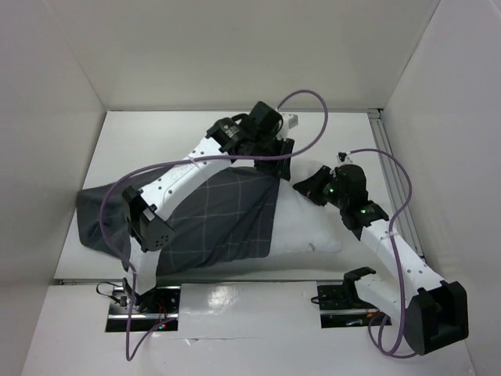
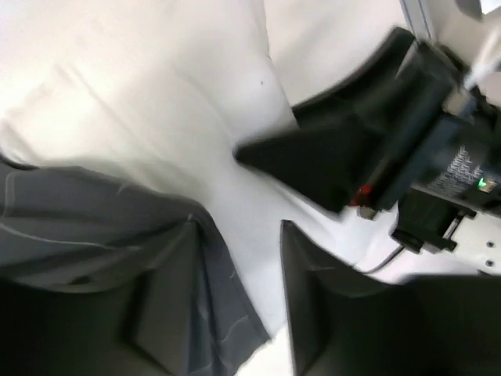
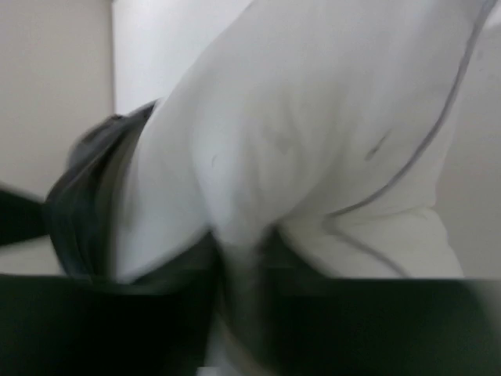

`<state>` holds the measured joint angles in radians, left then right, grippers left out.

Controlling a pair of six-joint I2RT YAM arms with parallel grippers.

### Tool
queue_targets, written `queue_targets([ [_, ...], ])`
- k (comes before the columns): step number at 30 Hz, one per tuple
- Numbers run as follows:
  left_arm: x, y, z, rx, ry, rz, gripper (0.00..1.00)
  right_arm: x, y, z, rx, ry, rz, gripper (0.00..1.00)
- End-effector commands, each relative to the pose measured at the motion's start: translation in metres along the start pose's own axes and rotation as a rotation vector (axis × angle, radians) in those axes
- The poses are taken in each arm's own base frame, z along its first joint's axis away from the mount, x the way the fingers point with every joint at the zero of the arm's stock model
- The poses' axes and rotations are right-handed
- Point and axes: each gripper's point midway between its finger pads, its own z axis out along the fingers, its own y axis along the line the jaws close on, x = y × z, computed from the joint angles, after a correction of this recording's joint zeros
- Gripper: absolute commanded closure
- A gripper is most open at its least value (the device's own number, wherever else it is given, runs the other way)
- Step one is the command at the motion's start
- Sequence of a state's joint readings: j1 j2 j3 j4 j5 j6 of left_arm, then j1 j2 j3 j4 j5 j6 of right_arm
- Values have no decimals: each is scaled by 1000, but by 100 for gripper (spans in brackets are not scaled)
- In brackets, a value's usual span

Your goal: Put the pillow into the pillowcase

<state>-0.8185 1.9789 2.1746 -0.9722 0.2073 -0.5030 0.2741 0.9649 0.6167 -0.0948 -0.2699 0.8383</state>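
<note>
The dark grey checked pillowcase (image 1: 219,219) lies across the table middle and covers most of the white pillow (image 1: 309,227), whose right end sticks out. My left gripper (image 1: 275,149) is at the far edge of the case's mouth. In the left wrist view it (image 2: 239,227) is open, with the pillowcase (image 2: 94,219) hem draped against its left finger (image 2: 168,305) and the pillow (image 2: 156,102) showing in the gap. My right gripper (image 1: 307,186) is partly open against the pillow fabric (image 3: 313,117) at the far right corner. The pillowcase edge (image 3: 94,180) shows at left in the right wrist view.
White walls enclose the table on three sides. A metal rail (image 1: 395,172) runs along the right edge. Purple cables (image 1: 313,98) loop over both arms. The pillowcase's left end (image 1: 90,219) reaches the table's left edge. The left arm's elbow (image 1: 149,223) rests over the case.
</note>
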Motion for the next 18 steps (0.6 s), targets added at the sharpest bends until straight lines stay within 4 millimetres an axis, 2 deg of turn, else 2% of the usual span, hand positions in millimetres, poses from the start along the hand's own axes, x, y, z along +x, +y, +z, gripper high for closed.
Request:
queue_targets([
  [1,-70,-25,-52,90,-284,109,40,11,28,-17,-46,74,-62,47],
  [2,-68,-19,-61,50,-290,110,32,10,25,-21,-23,69,-81,27],
  [3,-69,-8,-83,-33,-332,97,22,13,9,-27,58,75,-111,9],
  [5,-49,6,-109,-153,-324,97,21,4,3,-36,132,51,-147,2],
  [6,-41,13,-124,-211,-340,83,21,-4,-3,-44,182,17,-168,0],
  [7,-26,23,-155,-293,-387,48,19,-1,-14,-55,237,34,-197,0],
  [9,3,40,-183,-361,-403,-42,19,-7,-12,-67,264,16,-219,0],
  [10,31,46,-202,-362,-411,-74,23,-3,-15,-76,278,32,-227,0],
  [11,44,51,-211,-360,-426,-112,27,0,-17,-80,286,40,-226,0],
  [12,73,63,-202,-382,-382,-182,29,6,-18,-86,284,62,-222,0],
  [13,87,66,-208,-375,-394,-217,32,9,-16,-89,273,70,-220,0],
  [14,102,67,-232,-329,-454,-266,33,17,-18,-91,266,96,-203,0],
  [15,120,77,-233,-346,-446,-318,33,22,-19,-93,260,110,-200,0],
  [16,144,92,-223,-384,-415,-415,33,30,-22,-96,255,123,-169,0],
  [17,161,99,-233,-383,-433,-473,29,35,-21,-97,237,138,-166,0],
  [18,191,116,-225,-452,-375,-570,27,40,-21,-101,226,146,-148,0],
])
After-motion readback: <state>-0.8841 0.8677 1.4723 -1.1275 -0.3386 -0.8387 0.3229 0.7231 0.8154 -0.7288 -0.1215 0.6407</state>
